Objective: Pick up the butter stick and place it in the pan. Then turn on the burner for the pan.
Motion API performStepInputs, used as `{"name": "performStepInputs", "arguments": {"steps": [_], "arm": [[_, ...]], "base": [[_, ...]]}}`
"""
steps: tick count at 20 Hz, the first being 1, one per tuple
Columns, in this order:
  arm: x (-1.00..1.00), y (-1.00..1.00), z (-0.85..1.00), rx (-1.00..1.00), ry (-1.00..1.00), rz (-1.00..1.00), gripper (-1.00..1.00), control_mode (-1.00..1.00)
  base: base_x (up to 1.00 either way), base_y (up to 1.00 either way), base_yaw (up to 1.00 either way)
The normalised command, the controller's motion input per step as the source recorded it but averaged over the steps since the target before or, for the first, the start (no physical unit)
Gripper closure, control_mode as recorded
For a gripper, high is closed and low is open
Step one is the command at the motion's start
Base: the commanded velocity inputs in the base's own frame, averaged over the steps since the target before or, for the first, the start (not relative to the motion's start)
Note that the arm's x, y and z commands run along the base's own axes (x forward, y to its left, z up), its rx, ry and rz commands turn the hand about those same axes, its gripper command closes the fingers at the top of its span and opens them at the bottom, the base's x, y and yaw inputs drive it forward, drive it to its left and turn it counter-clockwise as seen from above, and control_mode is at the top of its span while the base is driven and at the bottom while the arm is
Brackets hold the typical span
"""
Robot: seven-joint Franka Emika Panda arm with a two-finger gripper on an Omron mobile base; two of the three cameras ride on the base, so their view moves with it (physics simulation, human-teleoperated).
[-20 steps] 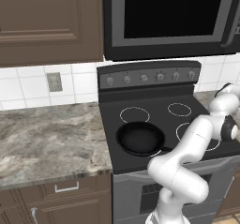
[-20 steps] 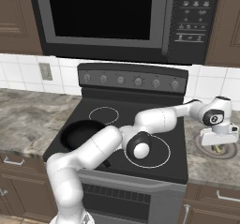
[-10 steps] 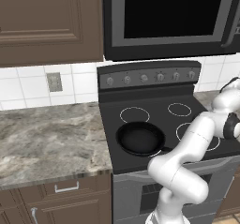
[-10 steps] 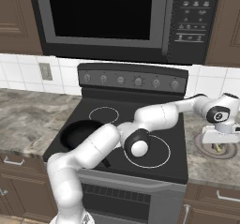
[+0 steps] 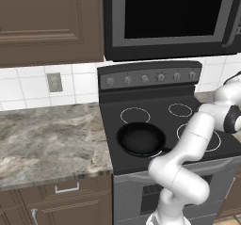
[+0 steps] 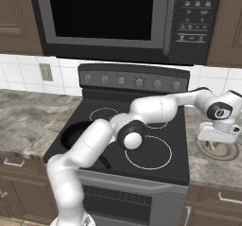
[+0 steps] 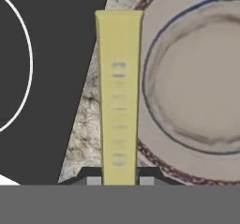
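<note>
Pale yellow rectangular butter stick (image 7: 119, 96) is pinched between the two-finger gripper (image 7: 120, 181) tips, extending forward above a round patterned ceramic plate (image 7: 197, 78).

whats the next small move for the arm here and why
Probably carry the butter stick left across the stove toward the pan. The hand view shows the stick running up from between the tool's fingertips, which look shut on it, above the plate and the counter beside the stove. The pan sits on the front left burner, with nothing in it.
</note>
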Motion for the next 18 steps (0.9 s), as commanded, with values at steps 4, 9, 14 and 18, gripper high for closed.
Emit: {"name": "performStepInputs", "arguments": {"steps": [4,9,14,18], "arm": [[-0.33,0.74,0.00,0.00,-0.04,0.00,1.00,-1.00],[-0.45,0.69,0.04,0.00,-0.08,0.00,1.00,-1.00],[-0.38,0.64,0.16,0.00,-0.07,0.00,1.00,-1.00],[-0.24,0.63,0.21,-0.02,-0.03,0.00,1.00,-1.00]], "base": [[0.00,0.00,0.00],[0.00,0.00,0.00],[0.00,0.00,0.00],[0.00,0.00,0.00]]}}
